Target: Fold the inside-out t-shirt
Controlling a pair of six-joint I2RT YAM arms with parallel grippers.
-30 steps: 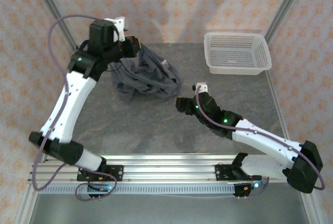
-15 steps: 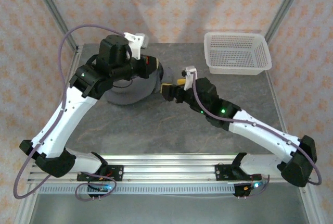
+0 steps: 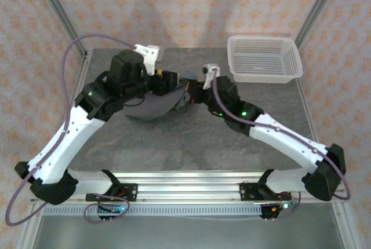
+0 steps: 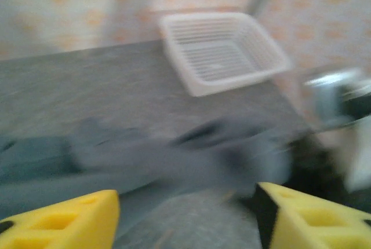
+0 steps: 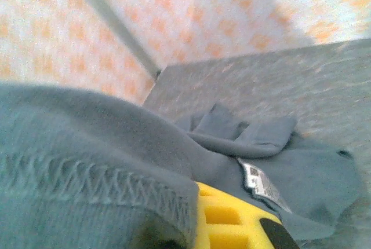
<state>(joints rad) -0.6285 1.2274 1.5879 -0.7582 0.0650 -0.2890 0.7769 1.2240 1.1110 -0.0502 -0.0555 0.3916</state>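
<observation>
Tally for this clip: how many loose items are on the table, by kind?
grey t-shirt: 1
white mesh basket: 1
Total: 2

Grey mottled table [image 3: 174, 145] bears a slate-grey t-shirt [image 3: 152, 109] mid-table and a white mesh basket [image 3: 264, 76] far right

Grey stone-look table [image 3: 174, 145]; pale walls [image 3: 203, 6] patterned orange.
</observation>
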